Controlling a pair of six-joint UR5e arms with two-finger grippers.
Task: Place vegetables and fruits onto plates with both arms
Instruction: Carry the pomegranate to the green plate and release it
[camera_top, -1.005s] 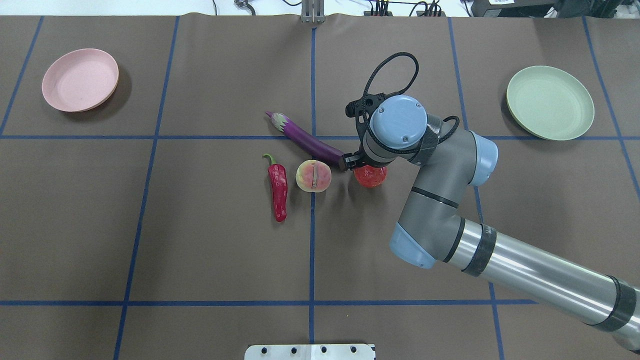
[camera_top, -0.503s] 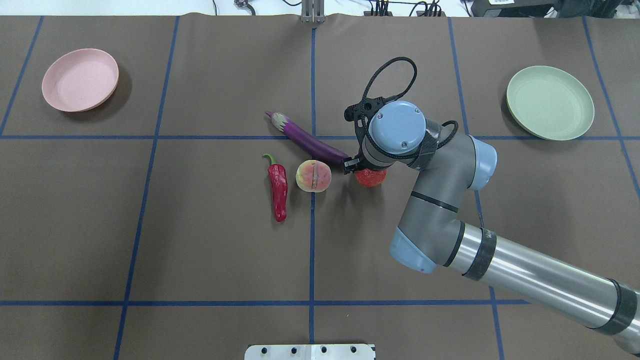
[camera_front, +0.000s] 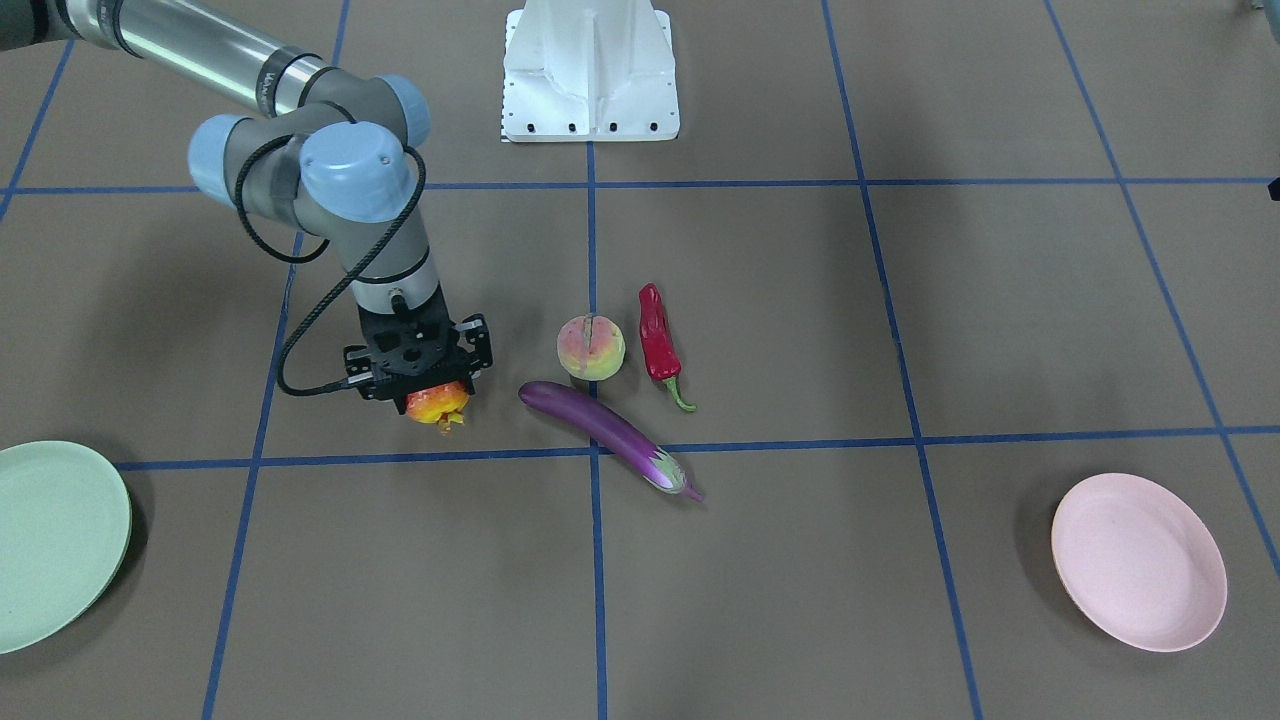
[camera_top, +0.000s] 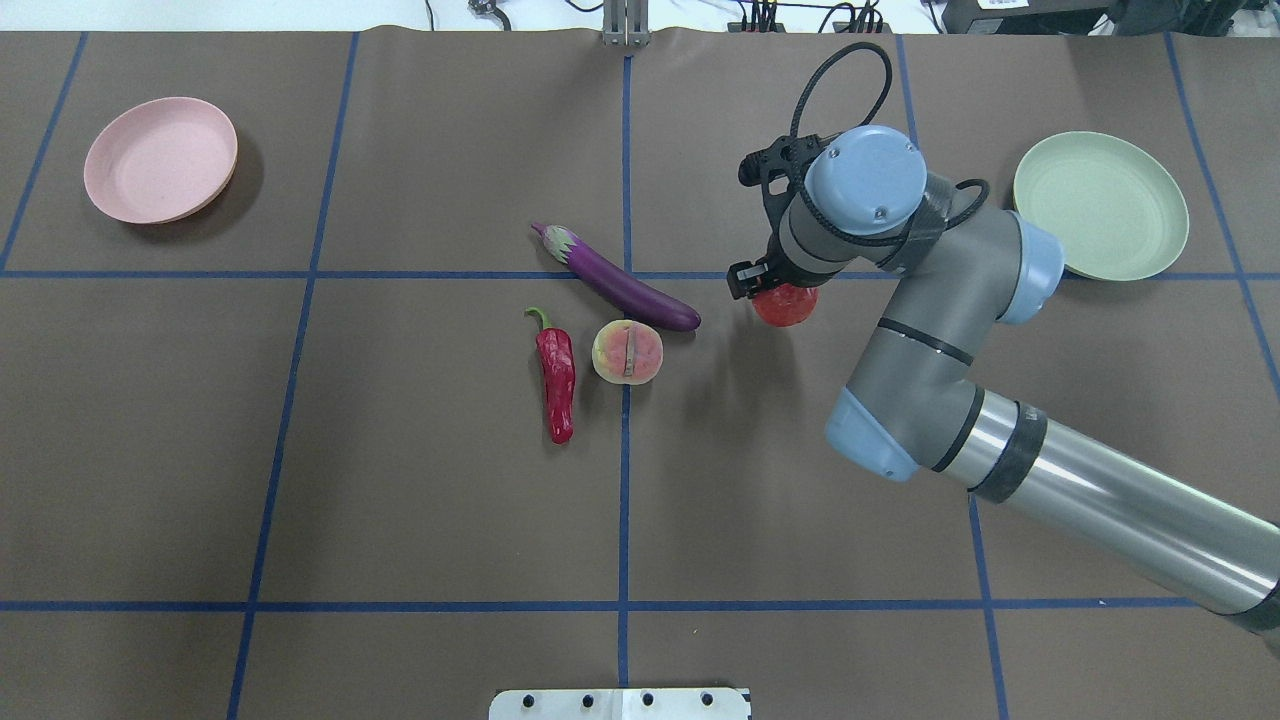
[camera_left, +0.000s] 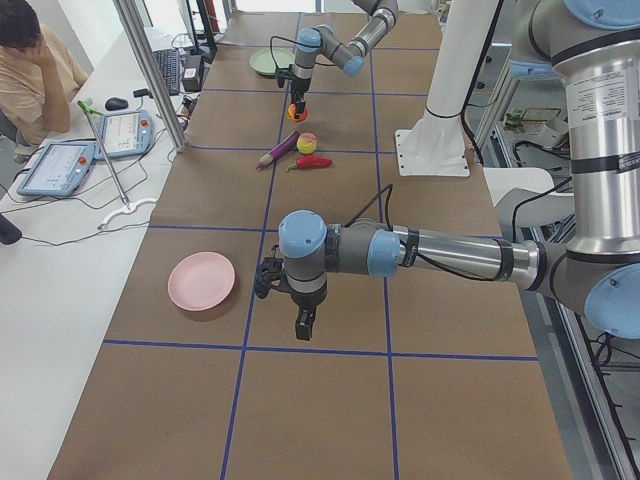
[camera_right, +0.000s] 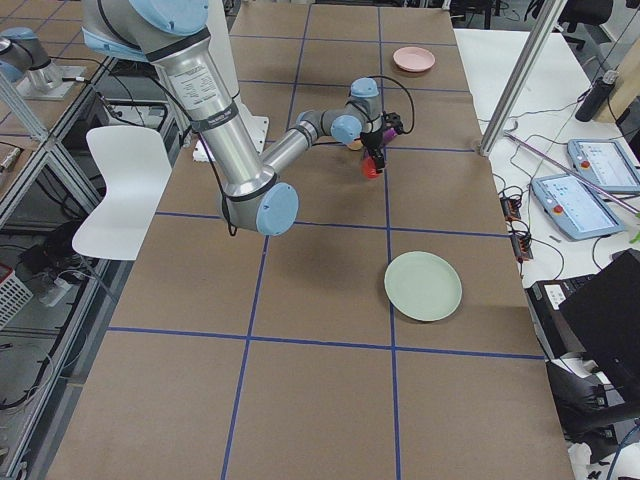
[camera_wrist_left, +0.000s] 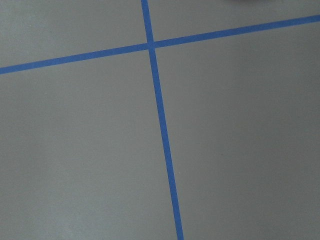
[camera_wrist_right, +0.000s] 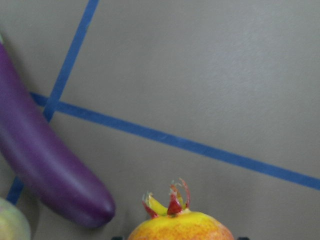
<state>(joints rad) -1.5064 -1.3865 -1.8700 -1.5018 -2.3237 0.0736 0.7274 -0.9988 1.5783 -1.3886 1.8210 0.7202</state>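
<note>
My right gripper (camera_front: 425, 385) is shut on the bumpy red-and-yellow ball (camera_front: 437, 402) and holds it above the table, right of the eggplant in the overhead view; the ball (camera_top: 787, 308) shows under the wrist there. Its crown tip fills the bottom of the right wrist view (camera_wrist_right: 180, 225). The purple eggplant (camera_top: 620, 283), red chili (camera_top: 556, 375) and peach (camera_top: 627, 351) lie at the table's middle. The pale pink plate (camera_top: 160, 159) is far left, the pale green plate (camera_top: 1100, 205) far right, both empty. My left gripper (camera_left: 303, 325) hangs near the pink plate (camera_left: 201, 281); it is open.
The white pedestal base (camera_front: 590, 70) stands at the robot's edge of the table. Blue tape lines cross the brown mat. A seated person (camera_left: 30, 70) and tablets are beside the table. A metal post (camera_left: 150, 70) stands at that edge.
My right gripper has risen with the ball and moved it away from the eggplant's tip, farther back and to the right toward the green plate. The other produce has not moved.
</note>
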